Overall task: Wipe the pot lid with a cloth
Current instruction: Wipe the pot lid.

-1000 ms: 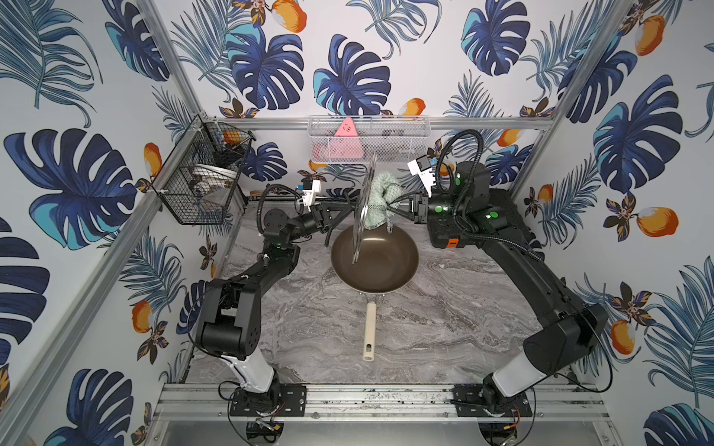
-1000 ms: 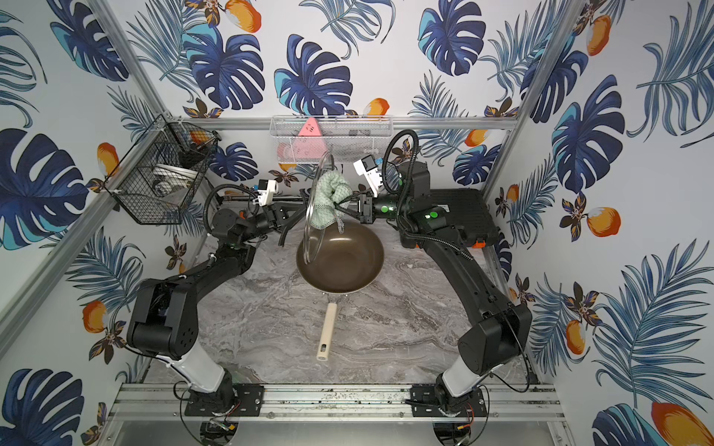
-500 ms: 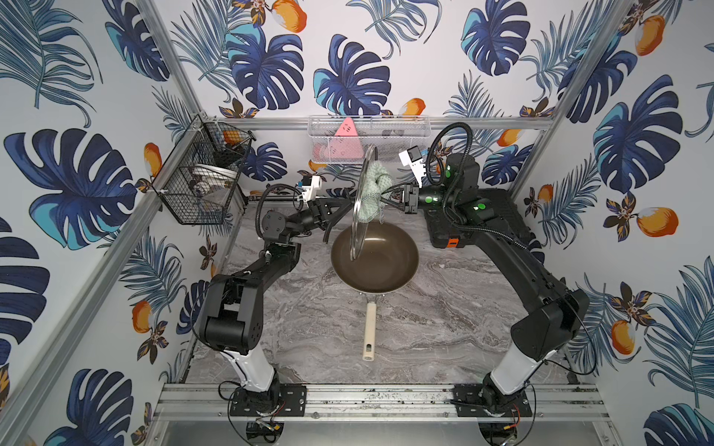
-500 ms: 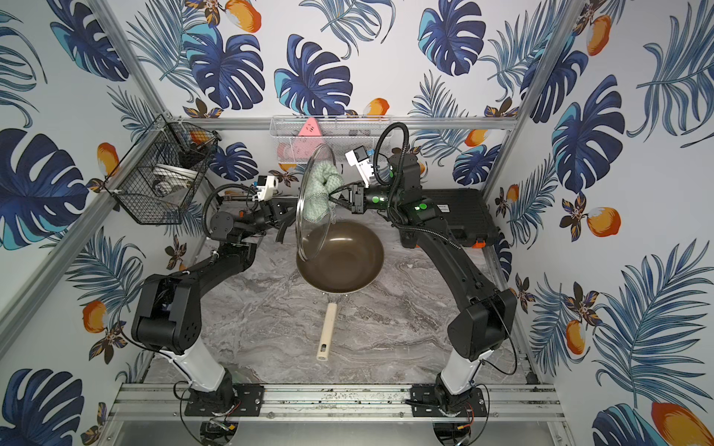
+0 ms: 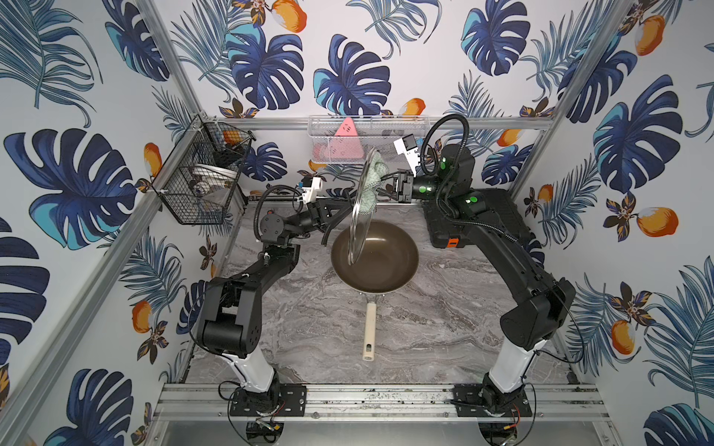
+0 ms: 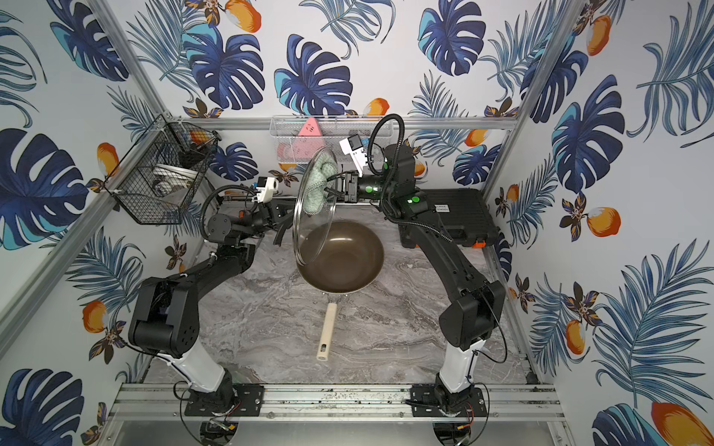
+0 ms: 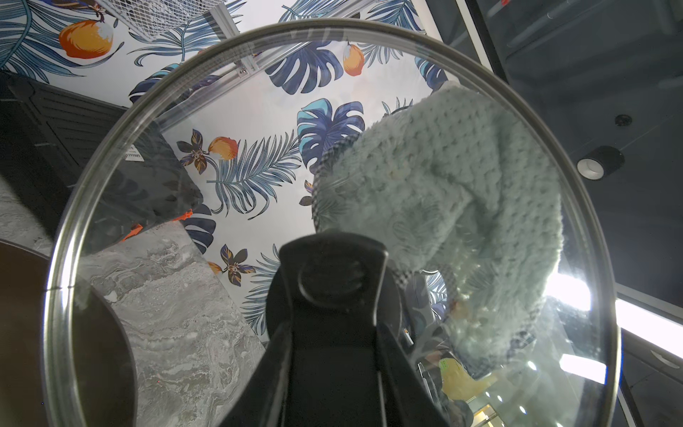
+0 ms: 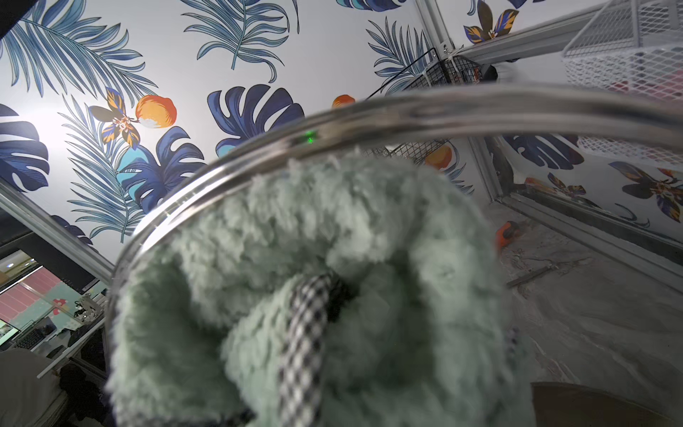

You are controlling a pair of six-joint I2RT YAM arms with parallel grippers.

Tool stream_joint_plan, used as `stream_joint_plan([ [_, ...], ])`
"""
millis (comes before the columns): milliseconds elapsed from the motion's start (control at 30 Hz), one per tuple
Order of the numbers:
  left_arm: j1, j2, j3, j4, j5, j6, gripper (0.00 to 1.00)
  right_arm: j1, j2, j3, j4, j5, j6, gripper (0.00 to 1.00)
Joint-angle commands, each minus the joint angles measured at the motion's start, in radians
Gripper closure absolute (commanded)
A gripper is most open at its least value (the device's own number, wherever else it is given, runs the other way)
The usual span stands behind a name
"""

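The pot lid (image 5: 359, 216), clear glass with a metal rim, stands on edge above the brown pan (image 5: 390, 266). My left gripper (image 5: 335, 216) is shut on its black handle (image 7: 332, 281), coming in from the left. The mint-green cloth (image 5: 373, 185) is bunched against the lid's right face, high up near the rim. My right gripper (image 5: 391, 186) is shut on it and presses it to the glass. Through the lid in the left wrist view the cloth (image 7: 443, 185) covers its upper part. In the right wrist view the cloth (image 8: 295, 258) hides the fingers, just under the rim (image 8: 406, 114).
The pan's cream handle (image 5: 369, 332) points toward the front of the marble table. A black wire basket (image 5: 201, 185) hangs on the left wall. A white mesh shelf (image 5: 386, 131) with a pink triangular item (image 5: 346, 129) hangs behind the lid. A black case (image 5: 498, 216) lies at back right.
My right gripper has carried the cloth up the lid's face, from near its middle to just under the top rim. The left gripper still holds the lid by its handle.
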Motion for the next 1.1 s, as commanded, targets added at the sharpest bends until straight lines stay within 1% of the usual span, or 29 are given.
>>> stream_joint_plan([
  [0,-0.005,-0.013,0.000,0.149,-0.035,-0.036,1.00,0.001,0.011,0.033,0.007,0.038,-0.014,1.00],
  [133,-0.007,-0.011,0.003,0.182,-0.036,-0.067,1.00,0.001,0.032,0.063,-0.028,0.080,-0.029,1.00],
  [433,-0.010,-0.040,0.026,0.183,-0.024,-0.094,1.00,0.001,0.112,0.149,-0.075,0.134,-0.049,1.00],
  [667,-0.010,-0.058,0.033,0.183,-0.022,-0.103,1.00,0.001,0.127,0.146,-0.084,0.163,-0.066,1.00],
  [1067,-0.010,-0.083,0.096,0.181,-0.036,-0.137,1.00,-0.007,0.163,0.134,-0.087,0.160,-0.076,1.00],
])
